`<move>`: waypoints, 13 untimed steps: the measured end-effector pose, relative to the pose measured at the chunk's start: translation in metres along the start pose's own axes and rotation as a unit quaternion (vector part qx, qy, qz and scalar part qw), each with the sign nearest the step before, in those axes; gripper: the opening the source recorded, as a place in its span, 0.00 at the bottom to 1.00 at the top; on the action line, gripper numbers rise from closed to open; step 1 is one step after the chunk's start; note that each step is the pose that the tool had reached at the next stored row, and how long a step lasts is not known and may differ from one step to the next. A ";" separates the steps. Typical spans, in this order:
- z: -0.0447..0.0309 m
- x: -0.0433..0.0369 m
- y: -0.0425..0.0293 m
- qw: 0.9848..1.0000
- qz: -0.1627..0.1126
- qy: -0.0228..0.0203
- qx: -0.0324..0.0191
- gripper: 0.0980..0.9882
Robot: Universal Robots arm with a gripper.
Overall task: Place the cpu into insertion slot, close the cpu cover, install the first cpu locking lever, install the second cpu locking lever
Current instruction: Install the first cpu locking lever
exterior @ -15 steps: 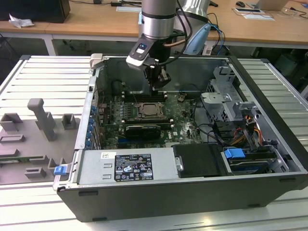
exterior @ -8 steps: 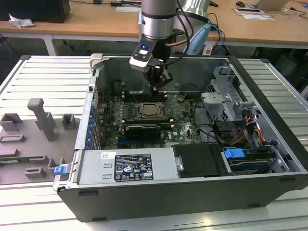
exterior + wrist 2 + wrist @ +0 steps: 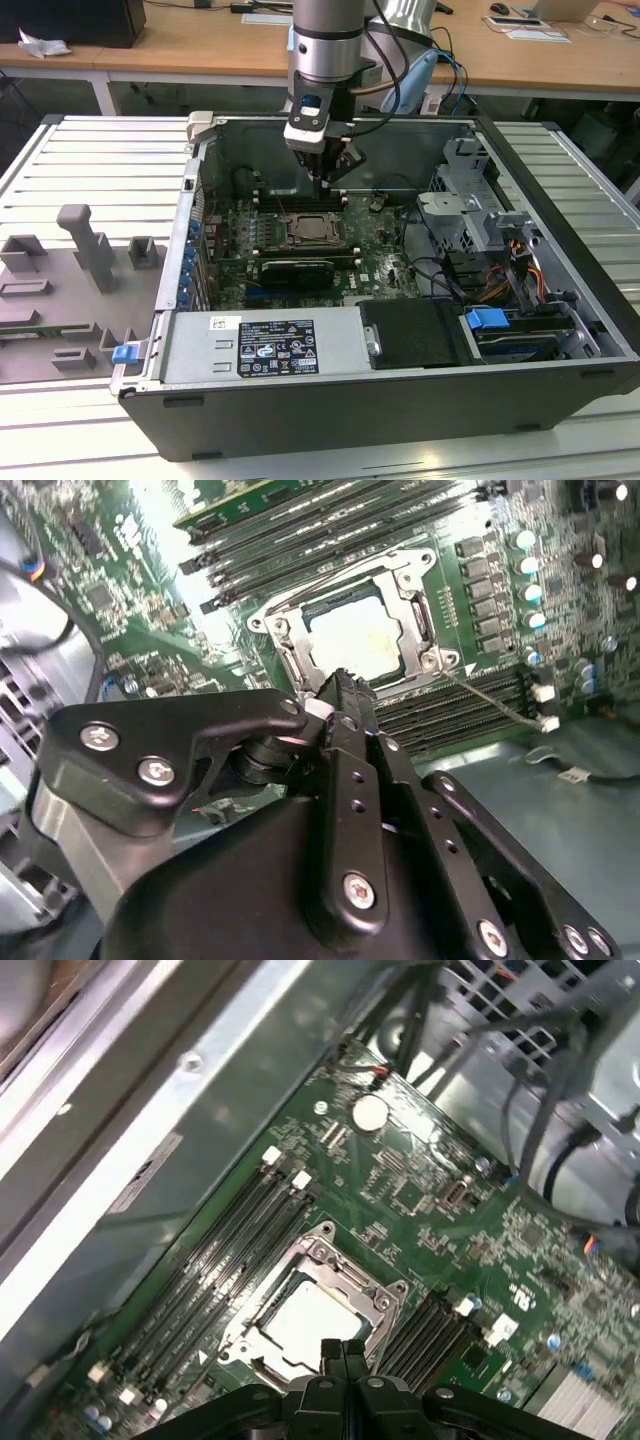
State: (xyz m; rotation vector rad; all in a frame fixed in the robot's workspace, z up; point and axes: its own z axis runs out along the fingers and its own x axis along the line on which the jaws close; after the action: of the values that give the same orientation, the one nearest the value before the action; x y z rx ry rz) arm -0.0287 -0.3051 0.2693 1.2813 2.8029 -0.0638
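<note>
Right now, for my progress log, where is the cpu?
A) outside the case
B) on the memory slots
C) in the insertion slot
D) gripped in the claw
C: the cpu lies flat in the insertion slot, framed by the cpu cover, clear of the shut claw.

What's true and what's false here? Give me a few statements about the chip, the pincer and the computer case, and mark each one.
1. The chip lies in the socket. True.
2. The pincer grips the chip. False: it is shut on nothing, by the socket's edge.
3. The metal frame lies flat around the chip. True.
4. The computer case has its side panel on. False: it lies open, and the green board shows.
</note>
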 end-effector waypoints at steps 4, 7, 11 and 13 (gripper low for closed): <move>0.0000 0.0000 0.0000 0.999 -0.053 -0.001 -0.004 0.01; 0.0000 0.0000 0.0000 0.997 -0.082 -0.001 -0.006 0.01; 0.0001 0.0000 0.0000 0.990 -0.141 -0.002 -0.010 0.01; 0.0001 0.0000 0.0000 0.987 -0.163 -0.002 -0.012 0.01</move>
State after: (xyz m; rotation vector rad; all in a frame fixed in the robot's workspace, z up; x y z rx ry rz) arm -0.0287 -0.3051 0.2691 0.8052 2.9690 -0.0479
